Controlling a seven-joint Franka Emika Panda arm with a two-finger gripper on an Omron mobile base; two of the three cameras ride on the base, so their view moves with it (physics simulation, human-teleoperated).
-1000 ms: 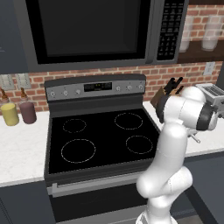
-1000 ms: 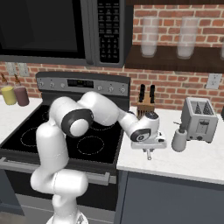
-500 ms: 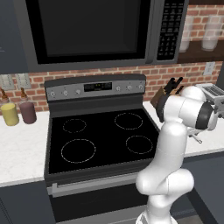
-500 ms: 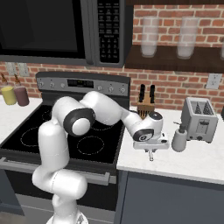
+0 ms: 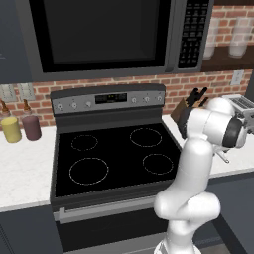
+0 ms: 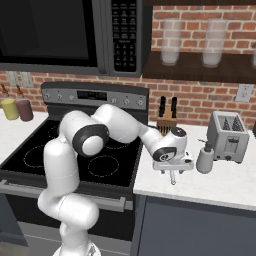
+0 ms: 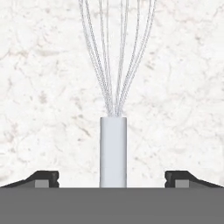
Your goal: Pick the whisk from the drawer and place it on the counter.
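Gripper [image 7: 112, 179] jaws stand spread wide, well clear of the whisk [image 7: 113, 131] on both sides, holding nothing. That whisk lies on the white speckled surface [image 7: 183, 87], its long axis running up the hand view's centre, wire head toward the top. It looks light, stiff at the handle and springy in the wires; grasp the handle.

Two-finger gripper reaching for the slim silver whisk

At lower centre of the right base view, the white arm's two-finger gripper [image 6: 172, 169] is holding its jaws open over the slim silver whisk [image 6: 173, 178], about to close on it. In the hand view the dark fingertips [image 7: 43, 178] are standing wide at the lower corners, both clear of the pale straight handle of the whisk [image 7: 113, 148] at centre.
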